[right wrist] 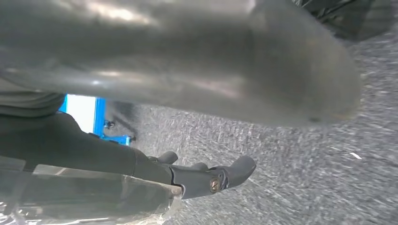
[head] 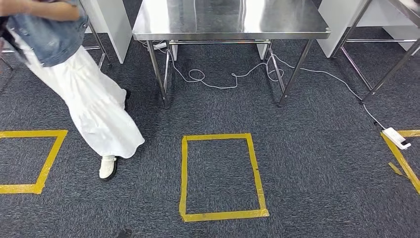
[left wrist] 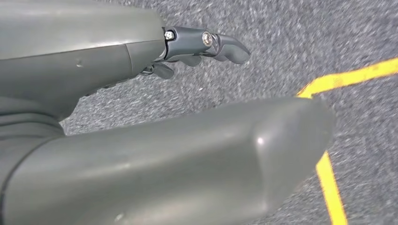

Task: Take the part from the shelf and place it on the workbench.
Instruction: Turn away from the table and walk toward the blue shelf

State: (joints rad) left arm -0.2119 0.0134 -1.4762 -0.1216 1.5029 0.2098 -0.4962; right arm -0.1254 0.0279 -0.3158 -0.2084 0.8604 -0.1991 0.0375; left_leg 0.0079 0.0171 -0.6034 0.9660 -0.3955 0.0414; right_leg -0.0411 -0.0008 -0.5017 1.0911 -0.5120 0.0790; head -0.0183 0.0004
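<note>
L hand (left wrist: 141,154): hangs over carpet, thumb and dark fingers (left wrist: 206,44) apart, nothing betw. them; yellow tape just beyond thumb tip.
R hand (right wrist: 187,79): also hanging low, thumb well apart from fingers (right wrist: 211,180), nothing in the gap. The shiny crinkled film by the fingers looks like wrap on the hand's own cover, not a held item.
Part: can't tell where it is; not in either hand's grasp. Judged not yet fetched, so the shelf trip is ahead.
Part axis / heading: can't tell.
Workbench (head: 228,20): steel, ahead of both hands, past the taped square (head: 184,173).
Person (head: 94,109): walking on L-hand side, long white skirt, close to the robot's path.
Risk 1: robot turns or steps toward the shelf while the person crosses, so arm or body bumps them.
Risk 2: white cable (head: 213,82) loops under the bench and runs to a power strip (head: 396,138) on R-hand side; a foot could snag it when approaching.
Risk 3: with the part's lie unknown, fingers could close across the wrong axis, giving a weak hold and a drop.
</note>
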